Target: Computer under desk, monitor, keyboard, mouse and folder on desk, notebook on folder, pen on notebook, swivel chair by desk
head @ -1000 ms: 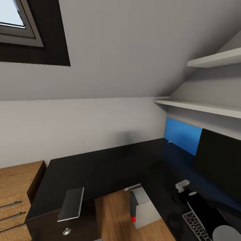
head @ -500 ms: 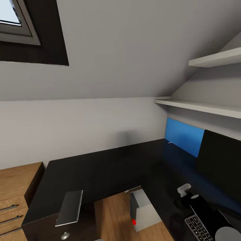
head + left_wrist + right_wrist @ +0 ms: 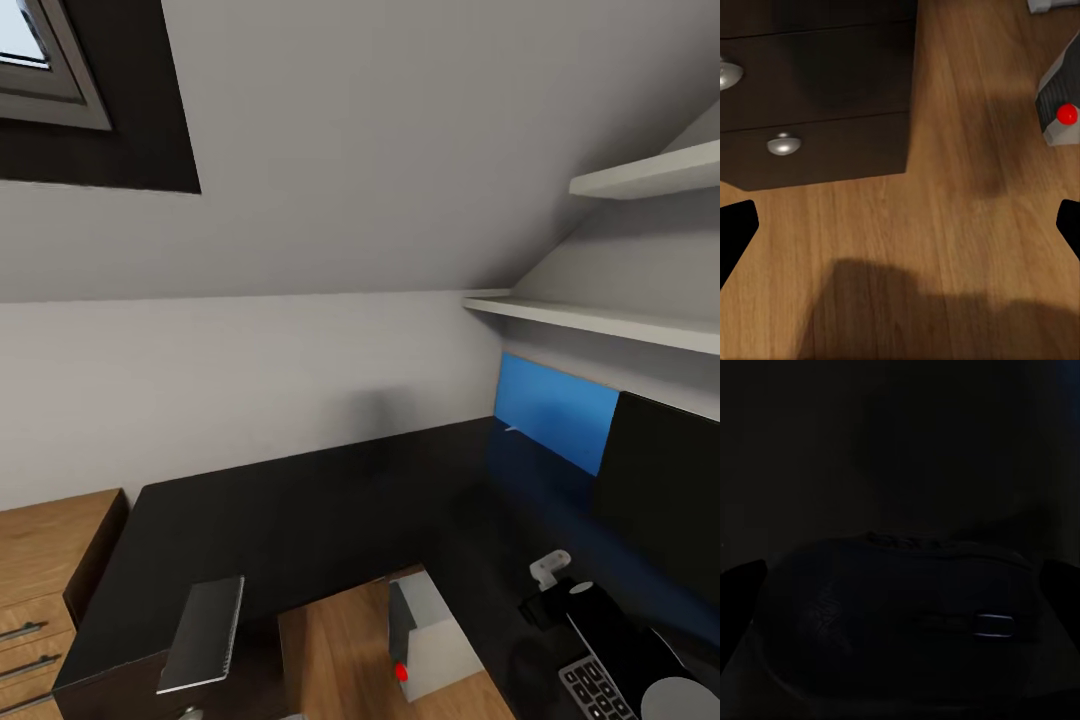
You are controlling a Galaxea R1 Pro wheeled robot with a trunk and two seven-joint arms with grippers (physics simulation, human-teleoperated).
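Judging by your right end effector (image 3: 900, 607), spread around the mouse (image 3: 900, 615), placing remains; monitor (image 3: 665, 490) and keyboard (image 3: 600, 690) already sit on the table (image 3: 320, 510); left end effector (image 3: 900, 232) wide, empty.

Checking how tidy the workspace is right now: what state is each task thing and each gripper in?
notebook: flat on the desk, near its edge above the drawers.
computer: upright on the floor, tucked under the desk.
monitor: upright on the desk, screen dark.
keyboard: on the desk, before the monitor.
mouse: close before the right gripper; whether it is gripped is unclear.
left gripper: open, over the floor.
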